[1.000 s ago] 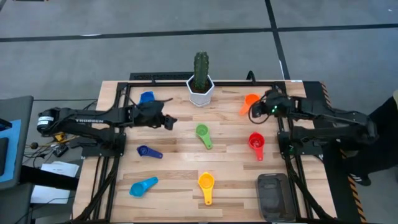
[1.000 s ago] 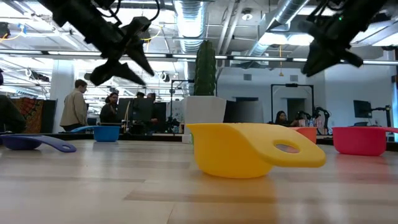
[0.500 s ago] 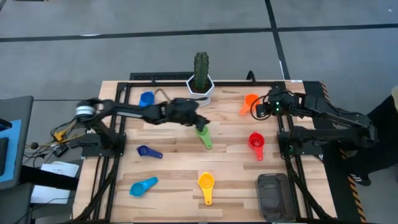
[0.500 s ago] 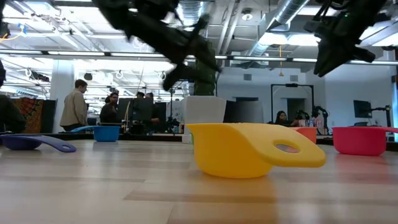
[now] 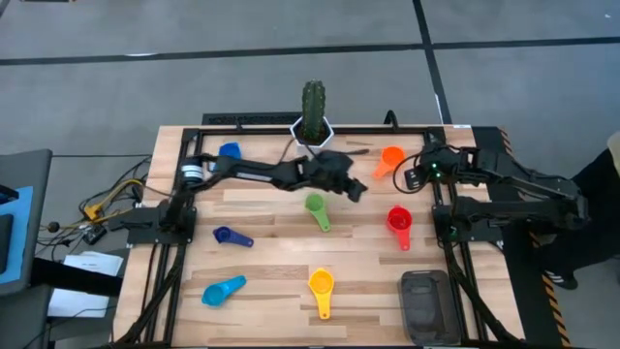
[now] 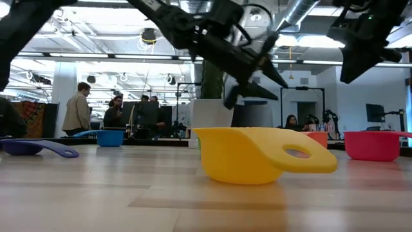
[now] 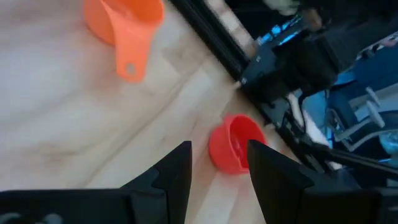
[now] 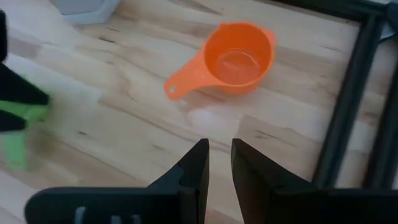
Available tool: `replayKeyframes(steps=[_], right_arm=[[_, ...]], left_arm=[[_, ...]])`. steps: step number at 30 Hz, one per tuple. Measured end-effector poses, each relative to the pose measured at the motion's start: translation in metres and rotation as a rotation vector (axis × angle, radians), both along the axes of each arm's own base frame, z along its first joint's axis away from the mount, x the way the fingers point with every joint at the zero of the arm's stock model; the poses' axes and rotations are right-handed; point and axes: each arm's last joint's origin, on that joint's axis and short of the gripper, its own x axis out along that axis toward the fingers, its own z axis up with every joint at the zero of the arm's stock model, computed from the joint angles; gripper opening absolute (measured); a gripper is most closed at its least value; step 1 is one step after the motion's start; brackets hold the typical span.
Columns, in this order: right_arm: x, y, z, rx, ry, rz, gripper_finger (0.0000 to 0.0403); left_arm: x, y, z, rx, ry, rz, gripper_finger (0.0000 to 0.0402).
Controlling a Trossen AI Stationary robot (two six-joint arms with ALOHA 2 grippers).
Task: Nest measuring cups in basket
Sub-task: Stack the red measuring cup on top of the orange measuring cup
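Currently, the basket (image 5: 425, 305) sits at the near right corner of the bench (image 5: 271, 242) and holds no cup. All seven measuring cups lie loose on the bench: the blue cup (image 5: 229, 151) at the far left, the orange cup (image 5: 388, 159) at the far right, the green cup (image 5: 316, 209) at centre, the red cup (image 5: 399, 224) right of centre, the dark blue cup (image 5: 231, 236) left of centre, and the light blue cup (image 5: 223, 290) and yellow cup (image 5: 321, 288) along the near side. A white hexagonal pot (image 5: 312, 136) holding a cactus stands at the far edge. The left end effector (image 5: 355, 189) hangs above the bench between the green and orange cups, its fingers apart and holding nothing. The right end effector (image 5: 412, 175) hovers just beside the orange cup, its fingers a narrow gap apart and empty. Compared with one second earlier, the left arm has swept from the far left area, near the blue cup, across past the pot to the centre; the right end effector has shifted only slightly, and no cup has moved.
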Motion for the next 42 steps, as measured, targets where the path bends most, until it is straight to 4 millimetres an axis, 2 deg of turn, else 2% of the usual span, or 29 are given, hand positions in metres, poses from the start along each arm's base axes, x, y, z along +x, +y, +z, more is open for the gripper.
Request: replayKeyframes(steps=[7,10,16,20,27,32,37,42], right_arm=[[-0.003,0.001,-0.001,0.007,0.021,-0.039,0.0093],[-0.005,0.002,-0.002,0.030,0.017,-0.073,0.0093],[-0.006,0.003,-0.003,0.103,-0.014,-0.121,0.0093],[-0.006,0.004,-0.004,0.115,-0.012,-0.127,0.0093],[-0.006,0.004,-0.004,0.151,-0.031,-0.146,0.0093],[-0.007,0.006,-0.007,0.181,0.001,-0.123,0.0093],[0.000,0.014,-0.026,0.263,0.062,0.028,0.0093],[0.000,0.024,-0.053,0.300,0.126,0.079,0.0098]], left_arm=[[0.044,-0.035,-0.019,0.012,0.000,-0.091,0.0142],[0.058,-0.039,-0.034,0.055,0.032,-0.070,0.0142],[0.078,-0.043,-0.058,0.029,0.021,-0.060,0.0142],[0.081,-0.043,-0.057,0.021,0.009,-0.080,0.0142],[0.081,-0.042,-0.057,0.153,0.033,-0.027,0.0142],[0.078,-0.042,-0.064,0.189,0.092,-0.027,0.0142],[0.076,-0.040,-0.068,0.170,0.133,-0.066,0.0142],[0.073,-0.027,-0.064,0.107,0.162,-0.077,0.0142]])
